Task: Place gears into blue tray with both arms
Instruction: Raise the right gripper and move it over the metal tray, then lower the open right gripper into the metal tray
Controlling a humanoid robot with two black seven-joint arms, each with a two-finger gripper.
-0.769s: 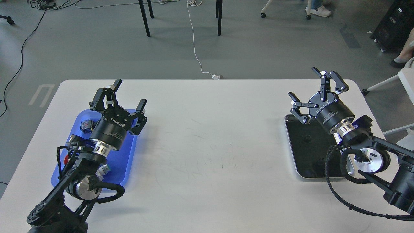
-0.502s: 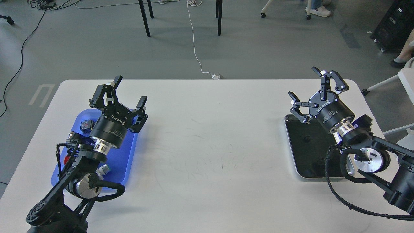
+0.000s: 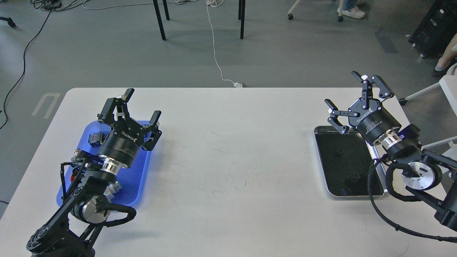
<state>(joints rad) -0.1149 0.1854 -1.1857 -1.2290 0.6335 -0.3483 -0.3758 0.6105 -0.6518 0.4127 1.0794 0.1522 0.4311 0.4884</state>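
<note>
Two tiny black gears lie on the black floor of the steel tray [image 3: 320, 161] at the right, one gear [image 3: 339, 151] near its middle and the other gear [image 3: 355, 176] nearer the front. My right gripper [image 3: 358, 101] hovers open and empty over that tray's far right corner. At the left the blue tray [image 3: 138, 178] lies under my left arm. My left gripper [image 3: 132, 107] is open and empty above the blue tray's far edge.
In the blue tray a small dark block [image 3: 95, 138], a red-capped part [image 3: 74, 175] and a white-and-green piece [image 3: 115, 186] show around my left arm. Table edges lie close to both trays. Chair legs and cables are on the floor beyond.
</note>
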